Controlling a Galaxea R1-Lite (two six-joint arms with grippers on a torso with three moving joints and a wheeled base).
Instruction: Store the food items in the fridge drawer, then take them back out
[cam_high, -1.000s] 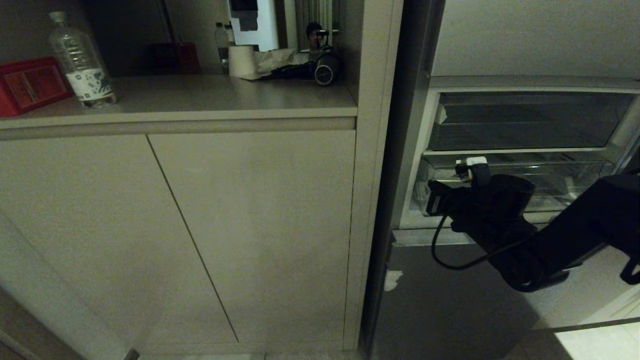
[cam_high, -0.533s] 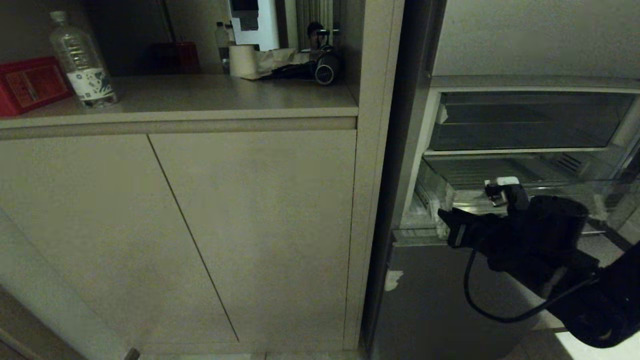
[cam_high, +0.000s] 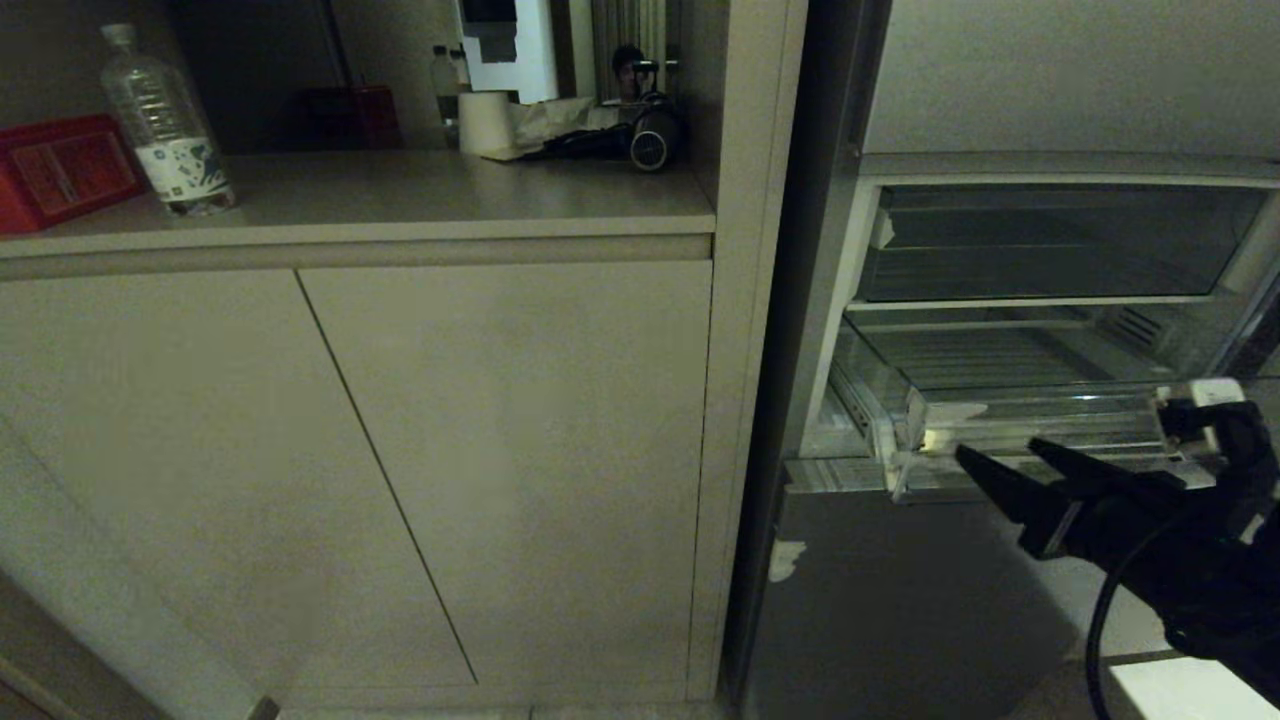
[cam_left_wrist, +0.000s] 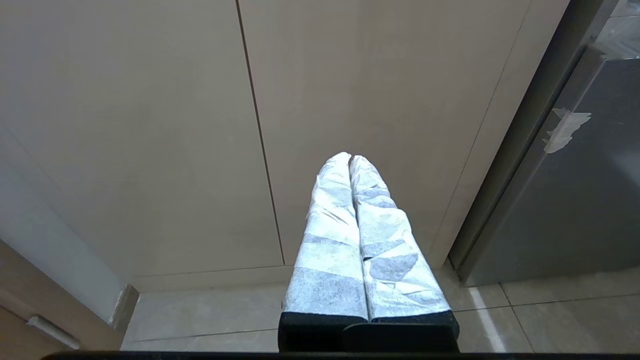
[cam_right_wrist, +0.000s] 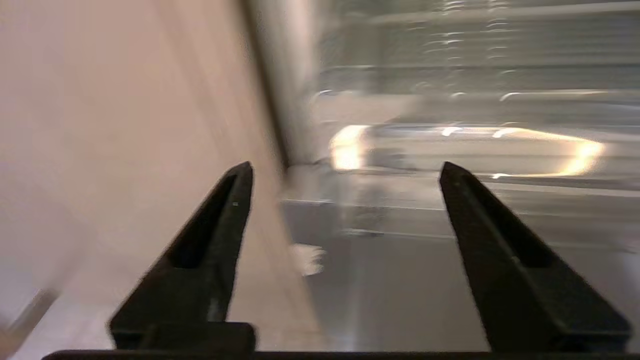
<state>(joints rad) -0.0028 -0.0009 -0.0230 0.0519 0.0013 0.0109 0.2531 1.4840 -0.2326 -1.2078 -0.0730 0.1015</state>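
1. Nearest, at about four o'clock in the head view, the right gripper (cam_high: 1005, 458) hangs just in front of the pulled-out fridge drawer (cam_high: 1000, 415). Its two black fingers (cam_right_wrist: 210, 240) stand wide apart with nothing between them.
2. The fingertips point toward nine o'clock and sit just below the drawer's front edge, near its left corner; whether they touch it cannot be told.
3. The left gripper (cam_left_wrist: 351, 159) is parked low, outside the head view. Its wrist view shows the two pale taped fingers (cam_left_wrist: 330, 225) pressed together, empty, aimed at the beige cabinet doors (cam_high: 400, 470) and the tiled floor (cam_left_wrist: 210, 315).
4. The fridge drawer is clear plastic with a ribbed floor and sits at three o'clock, drawn out of the grey fridge (cam_high: 900, 590). No food items can be made out in the part that shows.
5. Above it lies a darker, closed compartment (cam_high: 1050, 240).
6. Farther back, at ten o'clock, the countertop (cam_high: 400, 190) carries a clear water bottle (cam_high: 165, 125) just beside a red box (cam_high: 60, 170).
7. At twelve o'clock a paper roll (cam_high: 485, 122) and a dark appliance (cam_high: 645, 135) stand at the counter's rear.
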